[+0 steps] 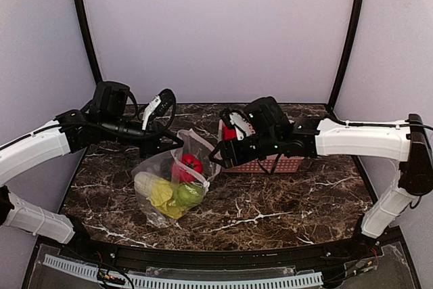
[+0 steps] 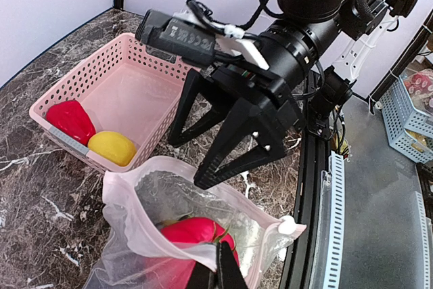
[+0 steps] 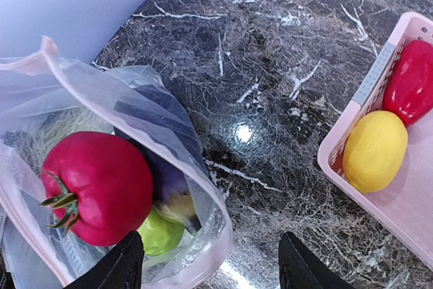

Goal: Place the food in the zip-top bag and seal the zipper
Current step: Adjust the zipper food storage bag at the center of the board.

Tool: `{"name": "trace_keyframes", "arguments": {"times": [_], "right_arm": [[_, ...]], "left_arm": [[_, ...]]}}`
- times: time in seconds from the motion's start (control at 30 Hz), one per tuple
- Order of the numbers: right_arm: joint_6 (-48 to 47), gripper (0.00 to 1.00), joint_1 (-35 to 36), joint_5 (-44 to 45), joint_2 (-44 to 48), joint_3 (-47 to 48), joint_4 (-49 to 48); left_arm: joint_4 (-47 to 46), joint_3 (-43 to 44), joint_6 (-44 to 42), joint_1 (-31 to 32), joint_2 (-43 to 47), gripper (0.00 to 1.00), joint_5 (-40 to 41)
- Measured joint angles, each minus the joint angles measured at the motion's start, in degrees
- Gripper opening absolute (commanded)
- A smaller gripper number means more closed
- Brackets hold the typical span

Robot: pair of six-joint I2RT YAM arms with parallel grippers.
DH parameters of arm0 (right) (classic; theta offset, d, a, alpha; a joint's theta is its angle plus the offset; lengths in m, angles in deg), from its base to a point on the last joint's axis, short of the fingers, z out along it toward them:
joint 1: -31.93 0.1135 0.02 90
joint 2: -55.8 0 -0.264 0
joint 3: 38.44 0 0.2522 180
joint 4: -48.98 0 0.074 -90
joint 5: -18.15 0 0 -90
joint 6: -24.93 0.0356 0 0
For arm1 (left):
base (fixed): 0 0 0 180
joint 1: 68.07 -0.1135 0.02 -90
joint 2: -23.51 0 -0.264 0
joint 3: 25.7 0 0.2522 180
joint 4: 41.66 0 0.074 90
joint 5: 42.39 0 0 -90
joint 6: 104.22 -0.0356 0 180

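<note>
Clear dotted plastic: the zip-top bag lies left of centre on the dark marble table, bottom toward the near edge, mouth lifted toward the far edge & gaping. Inside, per top view: cabbage lowest w/ its white end toward the left edge, green round piece beside it, red round piece uppermost, near the mouth. Rt wrist view also shows a dark purplish piece between the red & green ones; can't tell what it is. Zipper is unsealed, a pale pinkish strip along the rim, the two lips well apart.

Left gripper reaches in from the left side, fingers closed tight on the bag's rim, pinching the plastic & holding it up off the table. In its own cam the fingertips meet on the rim just in front of the red piece.

Right gripper hangs over the bag mouth, fingers spread, nothing between them. Lower fingertip is close to the rim; can't tell if it touches. Own cam: black fingers at the bottom edge, wide apart.

Pink lattice basket sits right of centre, nearer the far edge, near the bag, partly hidden by the rt arm. In it: red bell pepper & yellow piece, touching, at the end nearest the bag.
</note>
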Motion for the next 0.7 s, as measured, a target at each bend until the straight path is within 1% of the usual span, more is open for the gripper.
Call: {"name": "trace_keyframes", "arguments": {"times": [0.07, 0.1, 0.13, 0.23, 0.27, 0.33, 0.43, 0.57, 0.6, 0.7], "right_arm": [[0.46, 0.58, -0.17, -0.07, -1.36, 0.42, 0.59], [0.92, 0.53, -0.35, -0.22, -2.43, 1.01, 1.11], [1.25, 0.44, -0.46, -0.42, -3.41, 1.53, 1.44], [1.64, 0.03, -0.52, -1.57, -5.92, 3.34, 2.75], [1.29, 0.00, -0.57, -2.10, -6.60, 4.17, 3.19], [1.03, 0.00, -0.63, -3.50, -7.67, 7.19, 5.07], [-0.57, 0.00, -0.55, -6.47, -8.33, 15.08, 8.96], [-4.22, 0.00, 0.44, -11.08, -7.93, 26.58, 9.53], [-5.20, 0.00, 0.92, -12.07, -7.50, 28.52, 9.35], [-6.91, 0.00, 2.05, -14.10, -5.88, 31.23, 8.85]], "left_arm": [[0.00, 0.00, 0.00, 0.00, 0.00, 0.01, 0.00], [0.00, 0.00, 0.00, 0.00, 0.00, 0.01, 0.00], [0.00, 0.00, 0.00, 0.00, 0.00, 0.01, 0.00], [0.00, 0.00, 0.00, 0.00, 0.00, 0.01, 0.04], [0.00, 0.00, 0.00, 0.00, 0.00, 0.01, 0.09], [0.02, 0.00, 0.02, 0.00, 0.02, 0.01, 0.55], [0.74, 0.39, 0.26, 0.00, 0.33, 0.01, 3.45], [4.59, 4.70, 1.92, -0.39, 1.40, 0.01, 11.98], [6.38, 6.95, 2.91, -0.96, 2.29, 0.01, 14.75], [8.81, 10.08, 4.61, -1.77, 4.24, 0.01, 18.56]]}}
